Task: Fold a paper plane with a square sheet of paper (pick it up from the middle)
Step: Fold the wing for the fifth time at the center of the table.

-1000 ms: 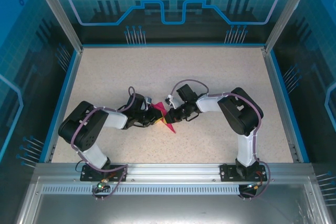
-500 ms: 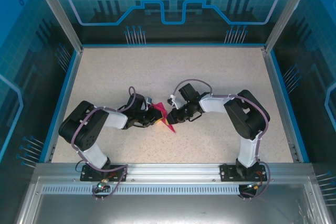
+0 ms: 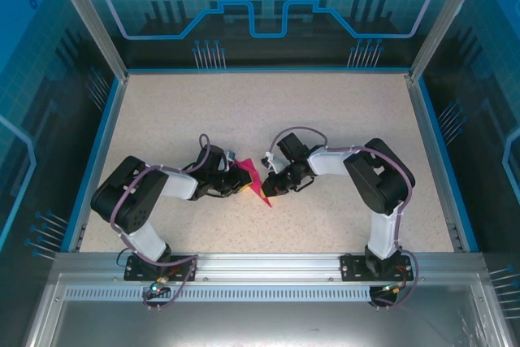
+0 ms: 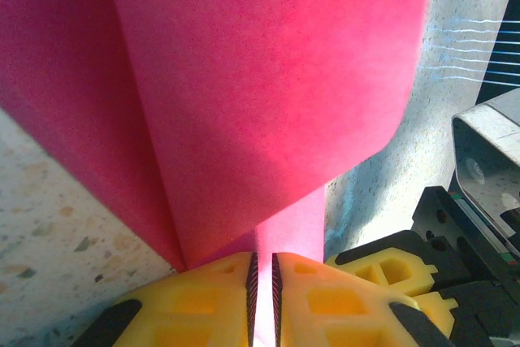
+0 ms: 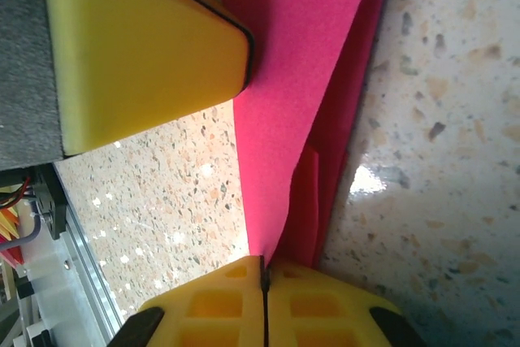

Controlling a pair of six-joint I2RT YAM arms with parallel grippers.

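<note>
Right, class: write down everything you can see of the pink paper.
The paper is thin, matte and magenta-pink. It is already folded into overlapping layers with sharp creases and tapers to a point toward the arms' bases. It sits mid-table between the two arms. The left end effector is slightly open around one edge and the right end effector is shut on another. Whether it touches the speckled table cannot be told.
</note>
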